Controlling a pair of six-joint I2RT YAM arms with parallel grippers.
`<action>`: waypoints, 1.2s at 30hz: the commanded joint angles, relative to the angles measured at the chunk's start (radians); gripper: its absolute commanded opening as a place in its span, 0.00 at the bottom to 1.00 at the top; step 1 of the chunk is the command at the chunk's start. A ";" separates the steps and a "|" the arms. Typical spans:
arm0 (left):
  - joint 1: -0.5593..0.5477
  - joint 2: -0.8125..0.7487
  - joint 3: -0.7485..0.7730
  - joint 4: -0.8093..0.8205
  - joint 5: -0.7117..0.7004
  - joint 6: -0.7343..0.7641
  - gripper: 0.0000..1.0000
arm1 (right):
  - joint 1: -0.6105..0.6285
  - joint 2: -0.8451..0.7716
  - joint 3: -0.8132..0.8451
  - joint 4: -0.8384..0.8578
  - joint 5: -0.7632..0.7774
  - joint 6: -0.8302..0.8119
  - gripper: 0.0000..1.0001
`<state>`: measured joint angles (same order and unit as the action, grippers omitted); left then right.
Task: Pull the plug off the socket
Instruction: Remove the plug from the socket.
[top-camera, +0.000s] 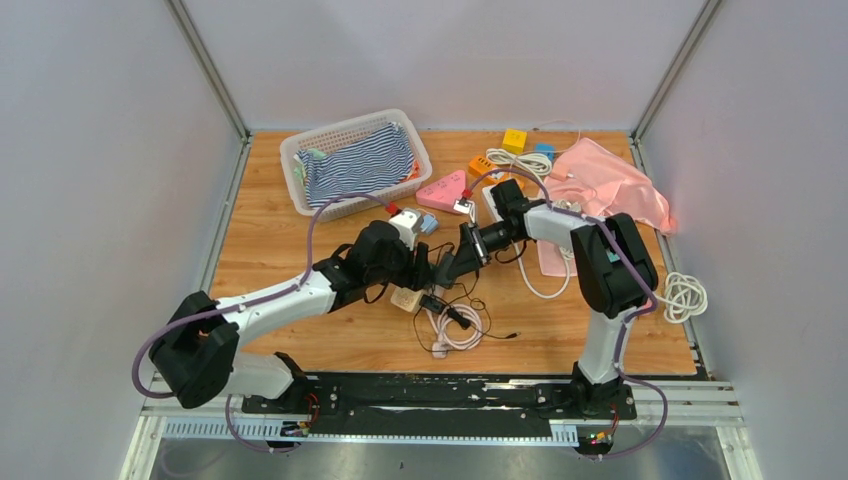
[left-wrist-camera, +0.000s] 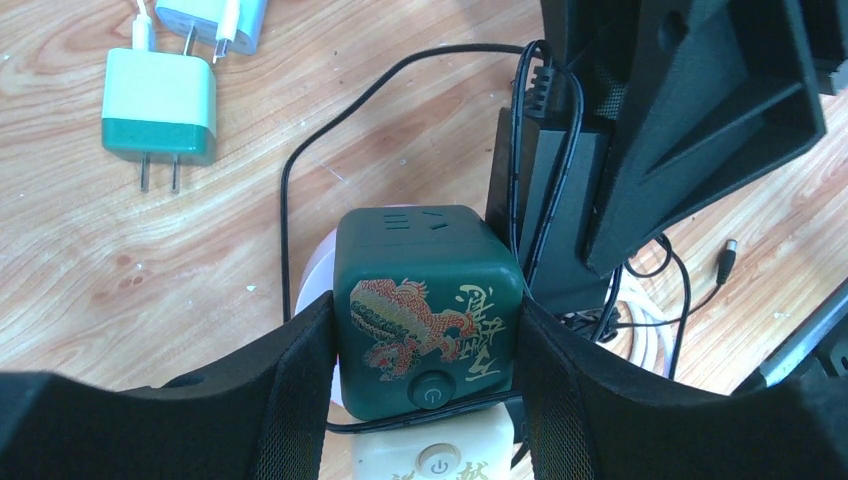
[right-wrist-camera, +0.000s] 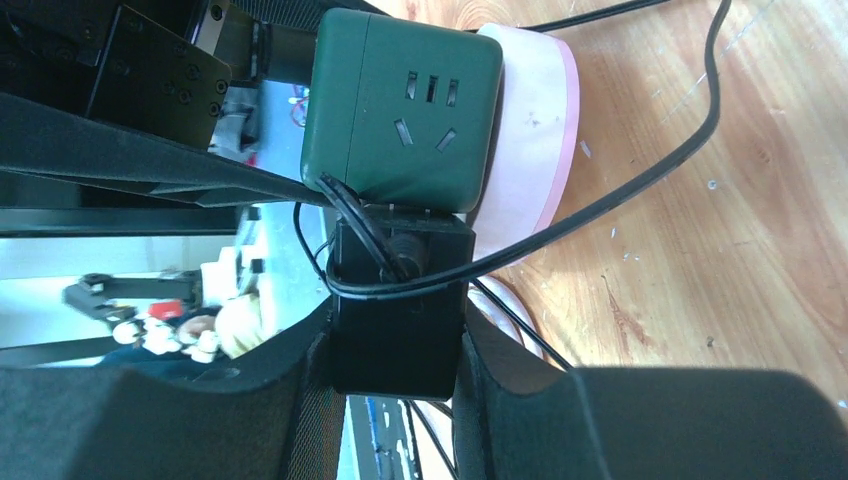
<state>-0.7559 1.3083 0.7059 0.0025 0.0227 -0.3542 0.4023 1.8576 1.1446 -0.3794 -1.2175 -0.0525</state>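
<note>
The socket (left-wrist-camera: 428, 310) is a dark green cube with a dragon print and a round power button. My left gripper (left-wrist-camera: 425, 370) is shut on it, one pad on each side. The plug (right-wrist-camera: 400, 310) is a black adapter block with a thin black cable (right-wrist-camera: 620, 190) looped round it. It butts against the side face of the green socket (right-wrist-camera: 400, 110). My right gripper (right-wrist-camera: 395, 370) is shut on the plug's body. From above, the left gripper (top-camera: 425, 270) and the right gripper (top-camera: 455, 260) meet mid-table, hiding most of the socket.
A cream cube socket (left-wrist-camera: 440, 455) lies just below the green one, beside a pink-and-white round thing (right-wrist-camera: 535, 130). A white-and-green charger (left-wrist-camera: 160, 105) lies mid-table, behind the grippers. A basket with striped cloth (top-camera: 355, 160), a pink cloth (top-camera: 610, 185) and a white cable coil (top-camera: 683, 297) lie around.
</note>
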 joint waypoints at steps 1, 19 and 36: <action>0.000 0.045 -0.019 -0.104 -0.021 -0.005 0.00 | -0.055 0.116 0.004 -0.055 -0.161 -0.099 0.00; -0.007 0.065 0.003 -0.128 -0.021 0.012 0.00 | 0.030 0.087 0.178 -0.413 -0.072 -0.374 0.00; -0.009 0.069 0.007 -0.131 -0.050 0.003 0.00 | -0.035 -0.047 -0.082 -0.017 -0.051 -0.101 0.00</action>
<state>-0.7898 1.3430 0.7338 -0.0216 0.0654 -0.3405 0.3634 1.9144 1.1481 -0.6613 -1.3014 -0.3283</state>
